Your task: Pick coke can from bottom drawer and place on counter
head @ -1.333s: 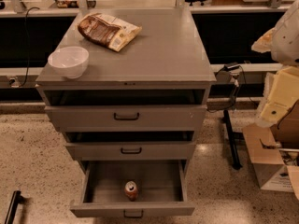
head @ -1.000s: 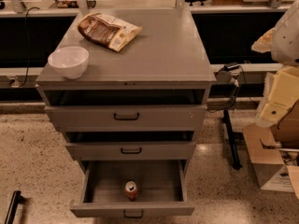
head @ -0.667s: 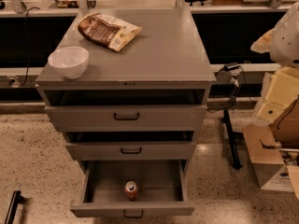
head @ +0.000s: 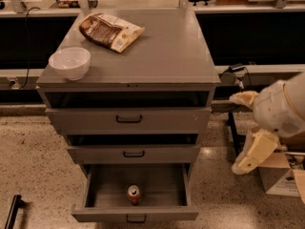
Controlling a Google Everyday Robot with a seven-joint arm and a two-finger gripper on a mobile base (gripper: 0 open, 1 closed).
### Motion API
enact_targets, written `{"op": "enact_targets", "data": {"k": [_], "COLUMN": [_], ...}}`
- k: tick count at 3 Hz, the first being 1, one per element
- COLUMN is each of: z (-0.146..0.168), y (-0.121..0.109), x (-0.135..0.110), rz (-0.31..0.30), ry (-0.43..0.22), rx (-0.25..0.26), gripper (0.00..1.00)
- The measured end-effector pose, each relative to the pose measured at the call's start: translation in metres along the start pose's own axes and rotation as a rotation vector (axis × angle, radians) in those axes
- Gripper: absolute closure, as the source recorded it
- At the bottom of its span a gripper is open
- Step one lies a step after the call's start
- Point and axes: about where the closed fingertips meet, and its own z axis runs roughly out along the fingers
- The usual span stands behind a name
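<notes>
Coke can down-left of pincer

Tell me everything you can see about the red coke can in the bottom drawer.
The small red cylindrical coke can has a silver top and pale markings on its side. It stands upright on the floor of the open grey metal bottom drawer, roughly centred and close to the front panel. Only the drawer floor touches it. The end effector hangs to the right of the cabinet, well clear of it.

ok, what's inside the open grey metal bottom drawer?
Only a small red coke can, upright near the front. The bottom drawer's back is hidden under the grey middle drawer. Gripper hangs off to the right, open.
</notes>
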Motion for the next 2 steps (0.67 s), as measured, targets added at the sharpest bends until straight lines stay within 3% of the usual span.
{"op": "enact_targets", "data": {"k": [1,2], "z": [0.001,0.039], "y": [-0.002,-0.006], "x": [-0.004,0.002], "rz": [-0.018,-0.022], "ry": [-0.089,-0.079], "rx": [0.068,-0.041], "gripper": [0.0,0.0]}}
